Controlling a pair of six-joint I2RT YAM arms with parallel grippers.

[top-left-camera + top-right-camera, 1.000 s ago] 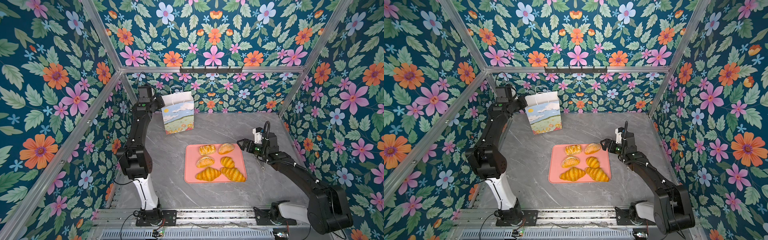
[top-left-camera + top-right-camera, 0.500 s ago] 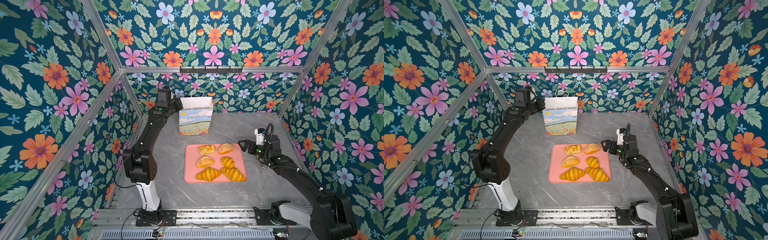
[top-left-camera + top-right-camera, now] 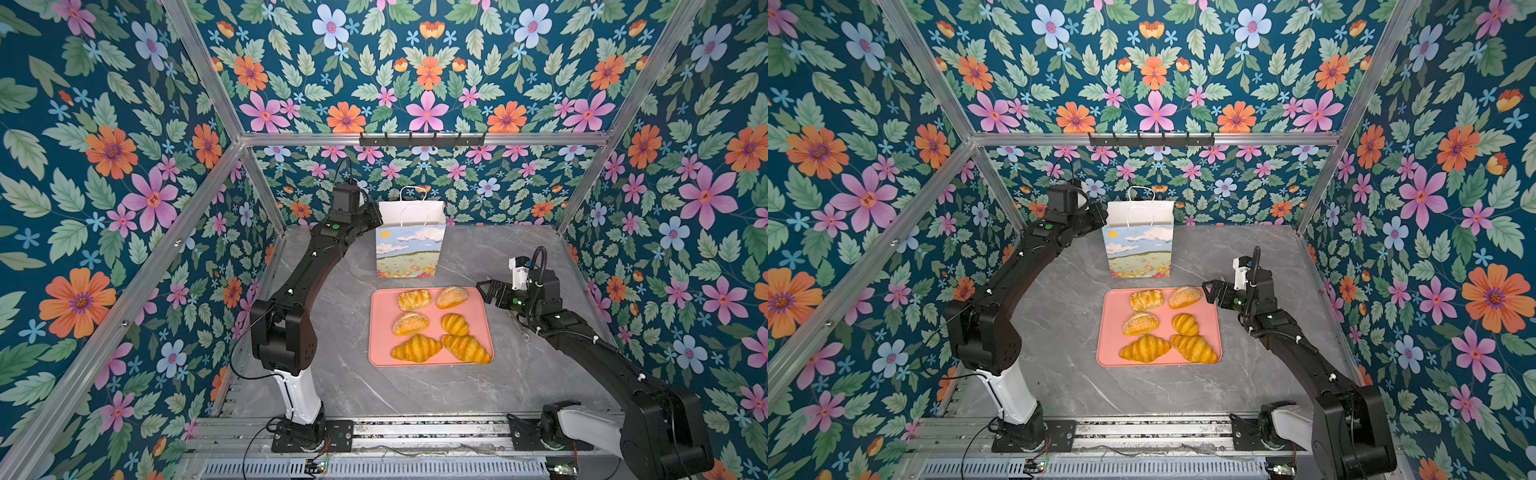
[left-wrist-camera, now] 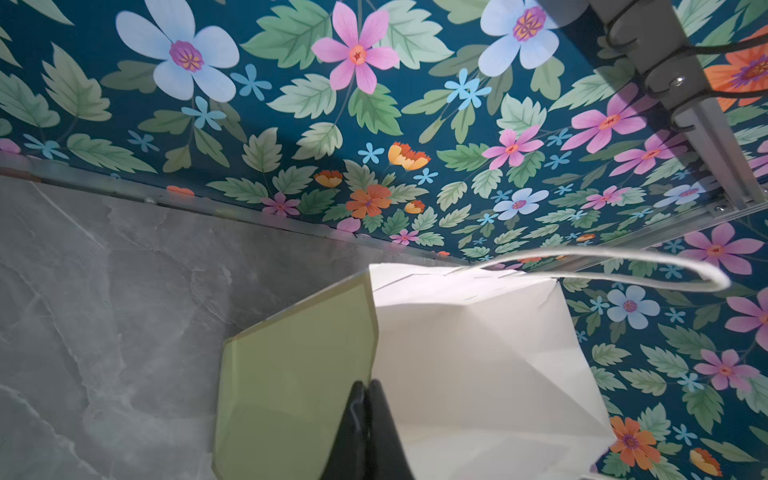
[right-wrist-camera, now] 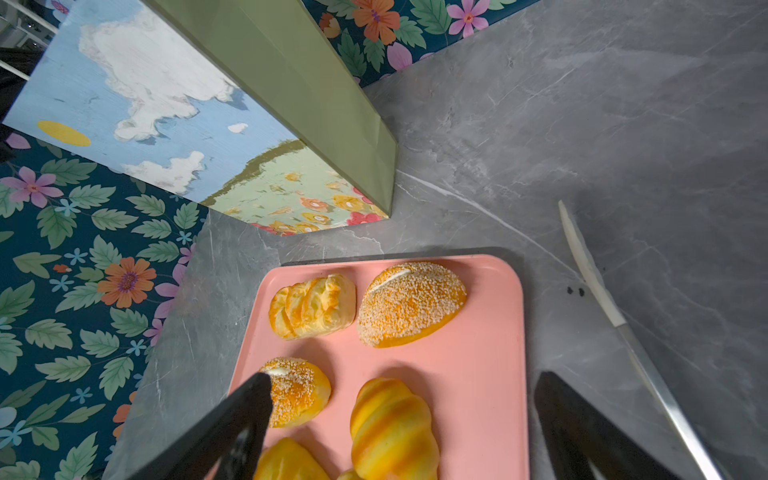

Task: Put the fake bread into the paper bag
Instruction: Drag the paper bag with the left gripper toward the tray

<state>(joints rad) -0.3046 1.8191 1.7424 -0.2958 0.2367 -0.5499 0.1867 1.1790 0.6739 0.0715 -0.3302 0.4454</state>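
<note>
Across both top views, a grey marble-patterned tabletop sits between walls papered with bold flowers. A flat pink tray with rounded corners holds all six pieces of fake bread in two columns: three ridged croissants, two oval sesame-speckled rolls and one glazed lattice pastry. Just behind the tray stands the paper bag, upright and rectangular. Its mouth is open and white inside, and its front is printed with sky, clouds, sun and meadow. The left gripper meets the bag's upper left edge. The right gripper hovers beside the tray's far right corner, near a roll, holding nothing.

From the left wrist, two black fingers are pressed together on the bag's rim — pinching its side wall, which is matte olive-green outside and creased white inside. A white cord handle loops over the mouth.

From the right wrist, the right gripper's fingers are spread wide above the tray's smooth surface. A grainy seeded roll and the layered pastry lie ahead — beyond them rise the bag's green side panel and painted front.
</note>
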